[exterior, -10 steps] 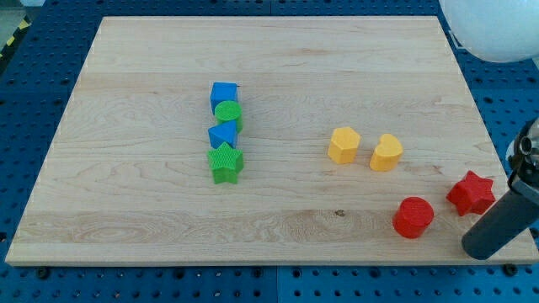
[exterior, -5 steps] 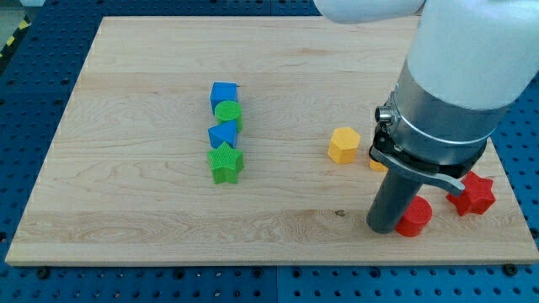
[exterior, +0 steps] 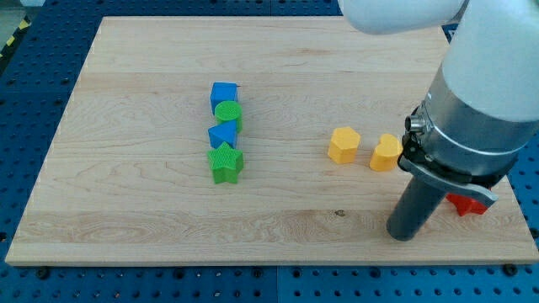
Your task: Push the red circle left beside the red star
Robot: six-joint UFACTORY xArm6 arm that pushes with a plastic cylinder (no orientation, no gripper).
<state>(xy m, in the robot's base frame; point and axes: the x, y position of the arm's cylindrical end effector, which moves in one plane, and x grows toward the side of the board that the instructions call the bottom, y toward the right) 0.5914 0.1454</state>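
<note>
My tip [exterior: 406,235] rests on the board near the view's bottom right, below the two yellow blocks. The dark rod and the arm's grey body stand over the spot where the red circle lay, and the red circle does not show in this view. Only a part of the red star [exterior: 466,204] shows, just right of the rod, under the arm's edge. I cannot tell whether the tip touches either red block.
A yellow hexagon-like block [exterior: 344,145] and a yellow heart-like block [exterior: 386,154] sit above-left of the tip. A column of a blue cube [exterior: 223,93], green circle [exterior: 227,113], blue block [exterior: 222,135] and green star [exterior: 226,163] stands left of centre. The wooden board's [exterior: 126,227] bottom edge is close below the tip.
The arm swung in from the right edge to left of the red circle, then moved back right. The rod now covers the red circle and most of the red star.
</note>
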